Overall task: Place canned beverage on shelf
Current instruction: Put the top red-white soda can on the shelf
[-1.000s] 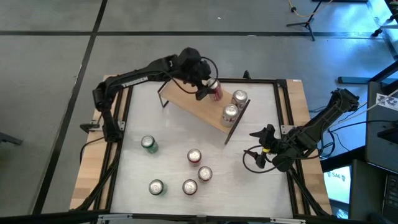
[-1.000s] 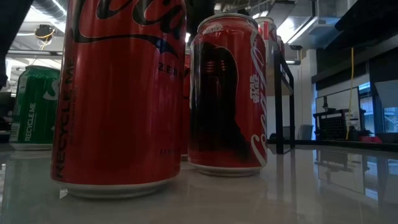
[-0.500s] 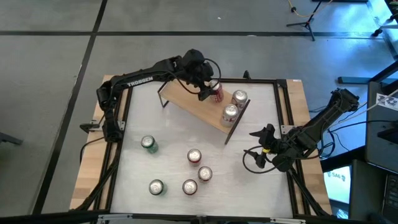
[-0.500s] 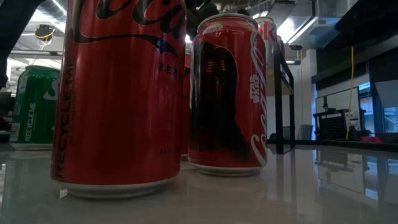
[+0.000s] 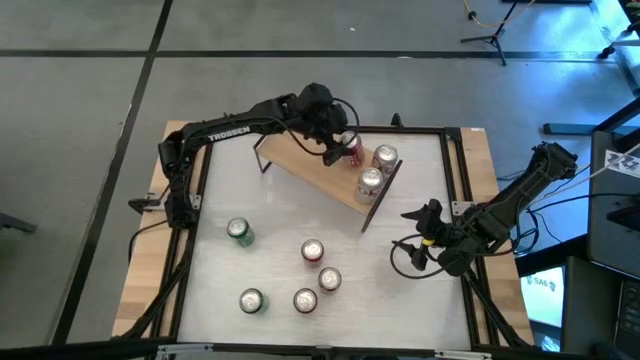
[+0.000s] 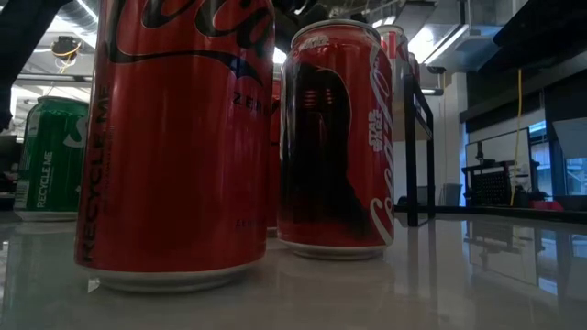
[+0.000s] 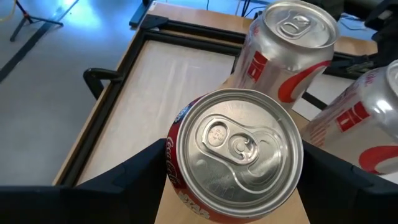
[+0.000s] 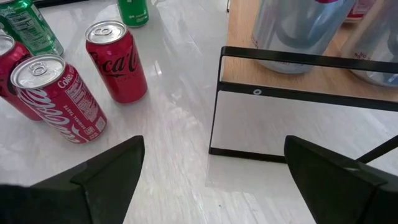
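Item: red can [image 5: 350, 148], upright on the shelf [image 5: 310, 165], at the shelf's 12 o'clock edge seen from above.

High view only: the whole shelf lying diagonally across the bench [image 5: 420, 300]; two silver cans [image 5: 378, 170] at its 3 o'clock end; five loose cans [image 5: 300, 275] standing toward 6 o'clock; the right pincer [image 5: 412, 214] waiting at the bench's 3 o'clock side.

Left wrist view only: the red can's lid [image 7: 239, 149] sits between the two dark fingers [image 7: 134, 171] of the left pincer [image 7: 239, 180], one finger at either flank, jaws spread to the can's width around its body; the silver cans stand just beyond it.

Right wrist view only: right pincer fingers [image 8: 102, 171] set wide, nothing between them; the shelf's black leg frame [image 8: 298, 106] ahead.

Low view only: loose cans seen close, side on.
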You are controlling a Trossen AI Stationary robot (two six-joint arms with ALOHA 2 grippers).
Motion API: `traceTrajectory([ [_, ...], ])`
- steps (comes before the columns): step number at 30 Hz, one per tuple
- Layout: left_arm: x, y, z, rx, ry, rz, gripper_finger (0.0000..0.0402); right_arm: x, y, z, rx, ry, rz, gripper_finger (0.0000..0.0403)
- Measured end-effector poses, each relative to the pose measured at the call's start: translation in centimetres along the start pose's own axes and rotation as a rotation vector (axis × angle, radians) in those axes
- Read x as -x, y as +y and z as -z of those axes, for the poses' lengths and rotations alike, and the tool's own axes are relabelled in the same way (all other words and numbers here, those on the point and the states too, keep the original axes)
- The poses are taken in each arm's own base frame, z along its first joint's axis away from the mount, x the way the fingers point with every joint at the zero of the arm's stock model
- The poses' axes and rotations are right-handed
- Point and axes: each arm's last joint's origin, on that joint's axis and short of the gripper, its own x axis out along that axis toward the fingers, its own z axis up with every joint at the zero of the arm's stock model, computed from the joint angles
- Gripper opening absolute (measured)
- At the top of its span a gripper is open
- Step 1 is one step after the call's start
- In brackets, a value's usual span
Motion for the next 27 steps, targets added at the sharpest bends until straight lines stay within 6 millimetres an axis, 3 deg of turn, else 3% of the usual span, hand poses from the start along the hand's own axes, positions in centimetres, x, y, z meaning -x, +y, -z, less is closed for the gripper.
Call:
traceTrajectory([
  [20,-0.09,-0.31,-0.01,-0.012,0.002,-0.015,0.028,0.0,0.0,0.0,0.001,0.001,0.0,0.0381],
  [27,-0.08,-0.28,-0.01,-0.014,0.002,-0.017,0.0303,0.0,0.0,0.0,0.0,0.001,0.0,0.0381],
])
